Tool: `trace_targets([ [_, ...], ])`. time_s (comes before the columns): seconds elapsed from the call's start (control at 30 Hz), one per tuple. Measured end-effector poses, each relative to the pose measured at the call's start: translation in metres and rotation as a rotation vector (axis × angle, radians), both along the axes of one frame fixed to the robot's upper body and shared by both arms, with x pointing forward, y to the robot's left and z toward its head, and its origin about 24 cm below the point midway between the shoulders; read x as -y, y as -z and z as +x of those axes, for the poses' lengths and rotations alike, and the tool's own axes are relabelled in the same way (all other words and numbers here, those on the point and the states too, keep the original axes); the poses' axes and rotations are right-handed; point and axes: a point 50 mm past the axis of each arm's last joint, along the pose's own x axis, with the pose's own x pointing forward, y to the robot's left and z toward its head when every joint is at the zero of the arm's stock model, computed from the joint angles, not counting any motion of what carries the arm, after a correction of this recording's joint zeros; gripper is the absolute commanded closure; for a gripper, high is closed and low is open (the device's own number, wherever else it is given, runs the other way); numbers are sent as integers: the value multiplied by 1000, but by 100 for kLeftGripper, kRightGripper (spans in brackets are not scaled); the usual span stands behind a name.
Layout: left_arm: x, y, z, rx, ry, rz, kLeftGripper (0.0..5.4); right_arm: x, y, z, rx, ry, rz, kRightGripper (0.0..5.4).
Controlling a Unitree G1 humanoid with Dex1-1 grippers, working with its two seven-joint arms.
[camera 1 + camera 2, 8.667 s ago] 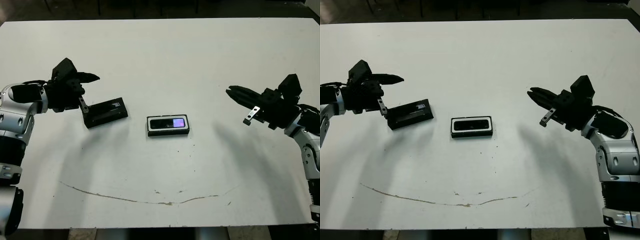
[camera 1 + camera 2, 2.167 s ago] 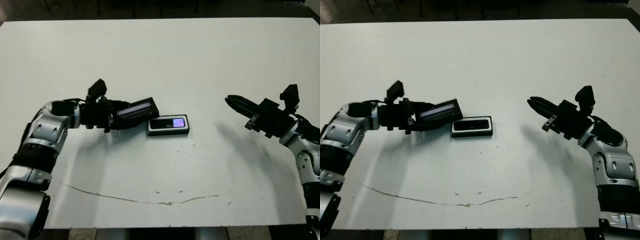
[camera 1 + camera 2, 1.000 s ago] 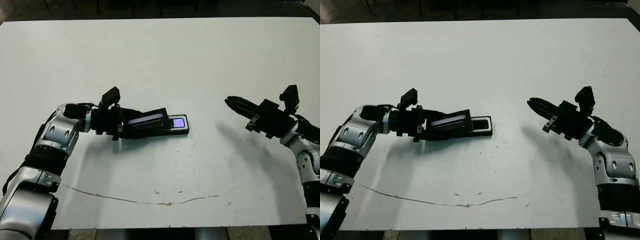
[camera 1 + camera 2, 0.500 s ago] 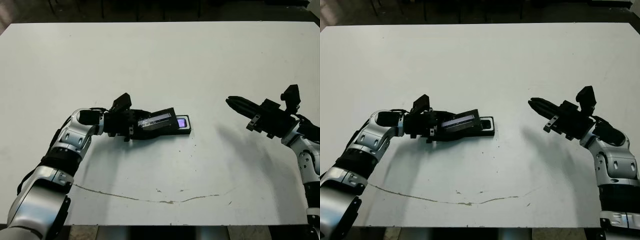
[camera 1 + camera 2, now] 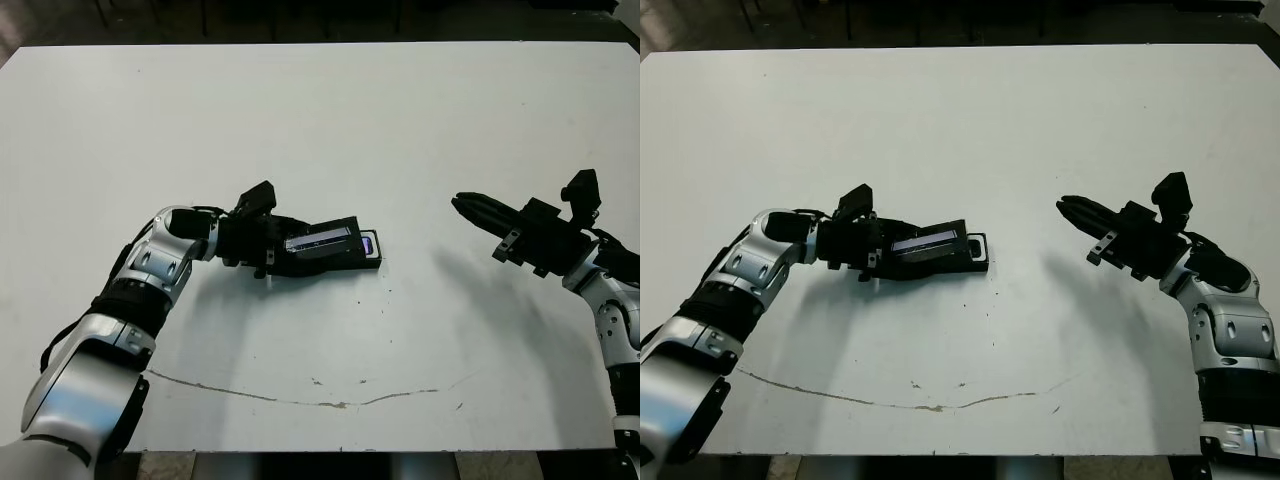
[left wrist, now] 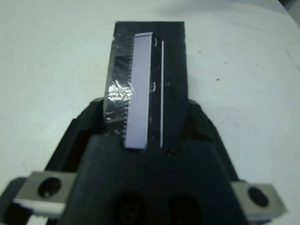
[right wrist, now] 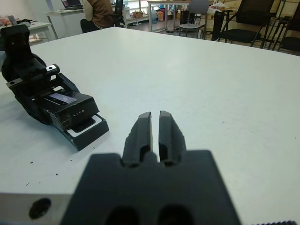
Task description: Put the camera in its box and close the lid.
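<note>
The box lies at the table's middle, white-lined, and only its right end shows. In it lies the camera, of which a sliver of purplish screen is visible. The lid, a black slab with a silvery strip, slants over most of the box, its left end raised. My left gripper is shut on the lid's left end; in the left wrist view the lid runs out between the fingers. My right gripper hovers well to the right of the box, shut and empty, as the right wrist view shows.
A thin brown curved mark runs along the table near its front edge. Beyond the table's far side, the right wrist view shows a seated person, desks and chairs.
My left gripper has carried the lid further right, so it now covers more of the box and the camera's screen. The right arm has stayed where it was.
</note>
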Motion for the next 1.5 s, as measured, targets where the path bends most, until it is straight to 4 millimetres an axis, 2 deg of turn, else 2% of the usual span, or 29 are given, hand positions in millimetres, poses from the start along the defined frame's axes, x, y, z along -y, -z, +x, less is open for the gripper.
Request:
trace_targets([
  [0.27,6,0,8,-40,25,40,256,2,-1,-2,11,-9,1,540],
  [0.73,23,0,16,-5,89,134,256,11,-2,-7,29,4,-12,540],
  [1.1,24,-1,18,4,87,128,256,15,1,-7,15,-1,-12,540],
  [1.37,31,1,17,-14,90,114,256,17,4,-8,10,-11,-6,540],
  [1.5,41,2,16,-26,88,98,256,17,4,-8,14,-20,-2,540],
])
